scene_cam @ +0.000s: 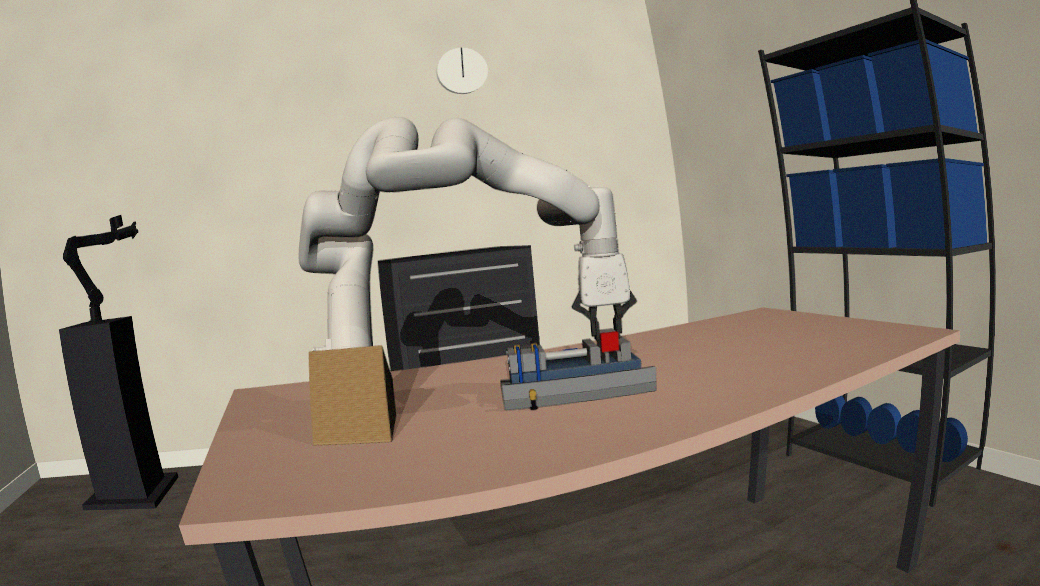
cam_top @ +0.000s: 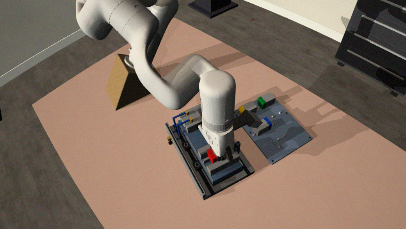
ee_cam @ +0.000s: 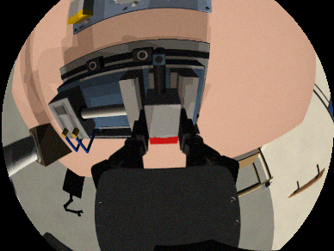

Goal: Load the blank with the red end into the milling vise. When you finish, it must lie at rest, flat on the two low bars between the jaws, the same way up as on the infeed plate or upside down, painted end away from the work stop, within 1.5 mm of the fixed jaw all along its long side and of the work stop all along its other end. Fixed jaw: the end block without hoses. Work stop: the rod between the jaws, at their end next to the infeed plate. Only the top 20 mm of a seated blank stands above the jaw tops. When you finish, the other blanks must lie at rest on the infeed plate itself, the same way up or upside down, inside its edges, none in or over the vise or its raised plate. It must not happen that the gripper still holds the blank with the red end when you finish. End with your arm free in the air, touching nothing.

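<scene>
The blank with the red end (cam_top: 211, 155) (scene_cam: 609, 341) (ee_cam: 163, 140) is level between the jaws, its upper part above their tops. Its red end faces away from the work stop (cam_top: 236, 146) (ee_cam: 159, 77). My gripper (cam_top: 222, 158) (ee_cam: 163, 118) points down and is shut on its long sides. The fixed jaw (cam_top: 225, 166) (scene_cam: 624, 349) (ee_cam: 188, 92) is on one side, the moving jaw (scene_cam: 593, 352) (ee_cam: 130, 96) on the other. The blank's underside appears above the low bars; contact with the stop and fixed jaw is hidden.
On the infeed plate (cam_top: 295, 133) (ee_cam: 185, 4) are the yellow-ended blank (cam_top: 250, 106) (ee_cam: 79, 16), green-ended blank (cam_top: 266, 100) and blue-ended blank (cam_top: 262, 127), partly hidden by the wrist camera mount. Blue hoses (cam_top: 178, 122) (scene_cam: 537, 363) rise at the vise's far end from the fixed jaw.
</scene>
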Controlling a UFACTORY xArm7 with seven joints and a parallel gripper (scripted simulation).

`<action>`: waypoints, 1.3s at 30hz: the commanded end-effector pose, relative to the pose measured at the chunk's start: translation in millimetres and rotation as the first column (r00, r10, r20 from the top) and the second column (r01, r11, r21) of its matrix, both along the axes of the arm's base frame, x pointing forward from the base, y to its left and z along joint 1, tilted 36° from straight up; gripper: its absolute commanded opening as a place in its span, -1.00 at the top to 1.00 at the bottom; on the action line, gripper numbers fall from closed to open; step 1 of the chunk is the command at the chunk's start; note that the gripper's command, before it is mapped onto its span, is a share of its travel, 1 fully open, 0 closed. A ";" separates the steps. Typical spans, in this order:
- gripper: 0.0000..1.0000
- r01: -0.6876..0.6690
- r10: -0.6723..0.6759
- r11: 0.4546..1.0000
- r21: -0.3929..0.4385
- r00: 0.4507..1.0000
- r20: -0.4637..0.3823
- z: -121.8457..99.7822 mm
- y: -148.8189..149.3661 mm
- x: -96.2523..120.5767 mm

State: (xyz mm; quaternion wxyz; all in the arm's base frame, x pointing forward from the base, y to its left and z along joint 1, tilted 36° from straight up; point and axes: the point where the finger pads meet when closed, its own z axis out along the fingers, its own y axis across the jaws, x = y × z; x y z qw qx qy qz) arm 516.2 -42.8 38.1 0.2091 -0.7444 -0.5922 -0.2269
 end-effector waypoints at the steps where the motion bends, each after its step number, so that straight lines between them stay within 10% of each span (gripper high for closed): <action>1: 1.00 0.003 -0.003 1.000 -0.001 1.000 0.003 1.3 -1.3 1.1; 3: 1.00 0.003 -0.003 1.000 -0.001 1.000 0.003 1.3 -1.3 1.1; 4: -1.00 0.003 -0.003 1.000 -0.001 1.000 0.003 1.5 -1.5 1.2; 39: -1.00 0.003 -0.003 1.000 -0.001 1.000 0.003 1.5 -1.5 1.2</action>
